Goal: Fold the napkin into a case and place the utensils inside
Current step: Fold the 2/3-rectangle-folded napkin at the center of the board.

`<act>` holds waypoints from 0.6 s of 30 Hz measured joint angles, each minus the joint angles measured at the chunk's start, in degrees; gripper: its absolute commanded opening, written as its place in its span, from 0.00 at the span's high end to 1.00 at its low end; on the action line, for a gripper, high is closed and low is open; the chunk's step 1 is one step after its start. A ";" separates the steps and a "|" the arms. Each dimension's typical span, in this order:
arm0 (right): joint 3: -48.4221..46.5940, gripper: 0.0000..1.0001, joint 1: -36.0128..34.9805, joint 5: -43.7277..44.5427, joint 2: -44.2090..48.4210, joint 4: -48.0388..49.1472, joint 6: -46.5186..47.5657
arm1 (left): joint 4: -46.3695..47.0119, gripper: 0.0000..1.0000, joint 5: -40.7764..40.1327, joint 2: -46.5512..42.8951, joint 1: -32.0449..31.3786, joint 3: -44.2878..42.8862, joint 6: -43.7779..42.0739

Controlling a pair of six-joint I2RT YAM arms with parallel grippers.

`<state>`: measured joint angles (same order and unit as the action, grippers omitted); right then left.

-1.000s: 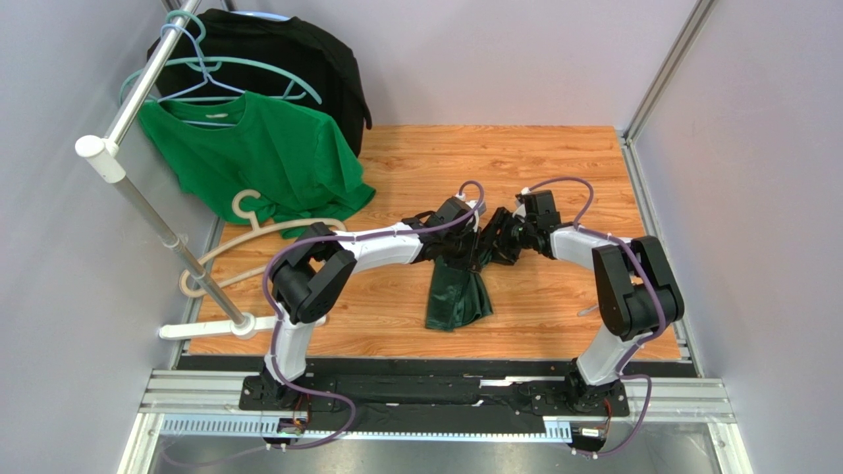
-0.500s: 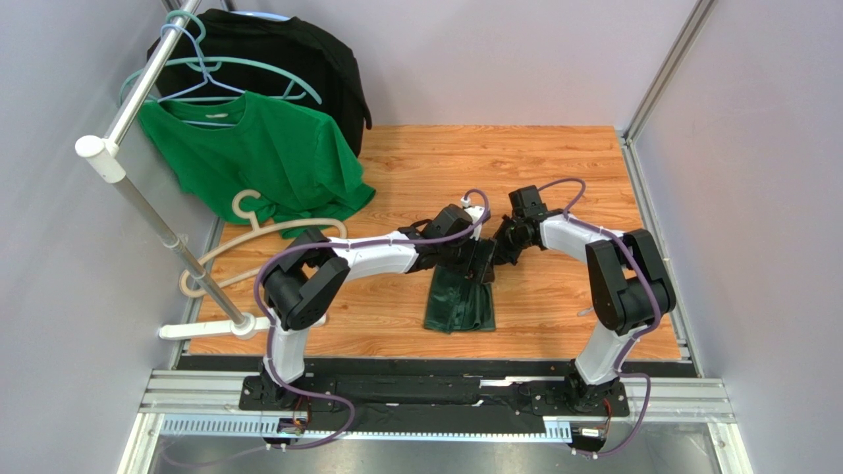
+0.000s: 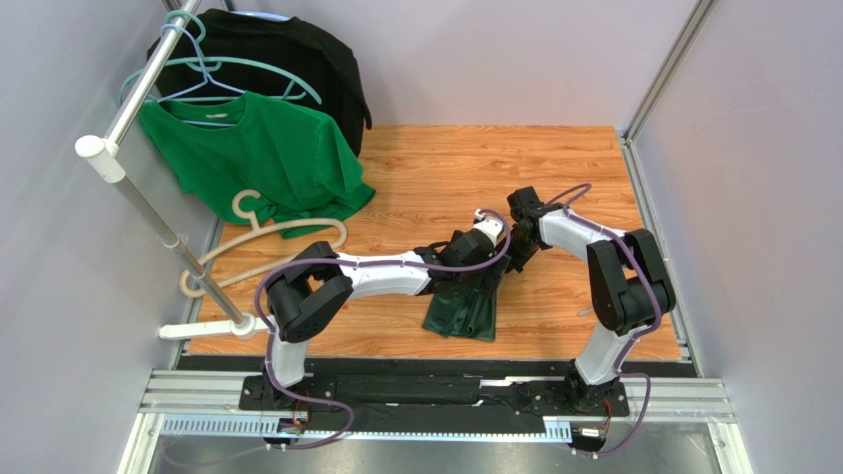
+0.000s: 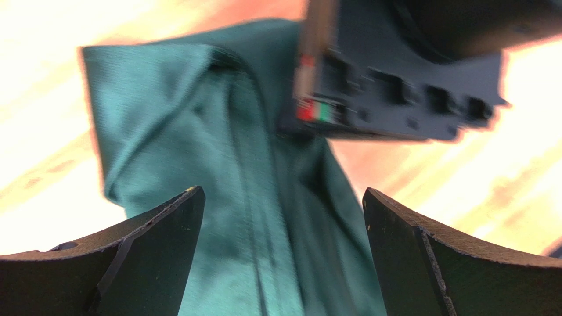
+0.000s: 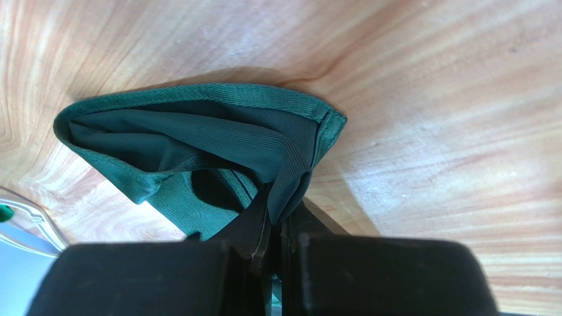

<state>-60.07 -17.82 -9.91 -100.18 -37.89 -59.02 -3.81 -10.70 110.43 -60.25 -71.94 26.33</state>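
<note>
Right gripper (image 5: 277, 220) is clamped on a bunched fold of the napkin (image 3: 460, 316), jaws together with cloth pinched between them. Left gripper (image 4: 282, 197) is spread wide, one finger on each side of the cloth. I can't tell from the wrist view whether they touch it. The napkin sits near-centre on the wooden table (image 3: 554, 168), gathered into a loose lengthwise bundle, not a flat strip. Its near end lies on the wood and its far end runs under both wrists, which meet just above it. Green T-shirt (image 3: 267, 158) and black garment (image 3: 297, 59) hang far left, well apart.
</note>
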 measured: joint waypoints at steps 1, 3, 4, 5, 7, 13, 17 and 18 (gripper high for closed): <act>0.00 1.00 0.00 0.00 0.00 -0.22 -0.57 | 0.20 0.03 -0.98 0.26 -0.02 0.00 -0.15; 0.00 1.00 0.00 -0.02 0.04 -0.66 -1.73 | 0.52 0.03 -1.99 0.63 -0.02 0.00 -0.48; 0.00 1.00 0.00 -0.04 0.09 -0.79 -2.27 | 0.66 0.03 -2.23 0.85 -0.02 -0.02 -0.72; 0.00 1.00 0.00 -0.04 0.20 -0.83 -2.82 | 0.83 0.02 -2.32 1.11 -0.02 -0.15 -0.94; 0.00 1.00 0.00 -0.04 0.33 -0.90 -3.76 | 1.99 0.01 -2.23 2.03 -0.15 -0.70 -1.20; 0.00 1.00 0.00 0.00 1.57 -1.31 -5.95 | 4.92 0.01 0.50 4.35 -0.55 -1.25 -1.25; 0.11 1.00 0.00 -0.04 2.51 -1.25 -6.58 | 5.35 0.12 1.99 5.25 -0.55 -1.51 -1.46; 0.28 1.00 0.00 -0.07 2.80 -1.09 -6.78 | 5.29 0.19 2.10 5.57 -0.55 -1.92 -1.70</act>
<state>-59.79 -17.82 -9.98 -97.38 -38.98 -65.80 1.48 -8.60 116.01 -60.80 -73.87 24.62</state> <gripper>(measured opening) 0.032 0.930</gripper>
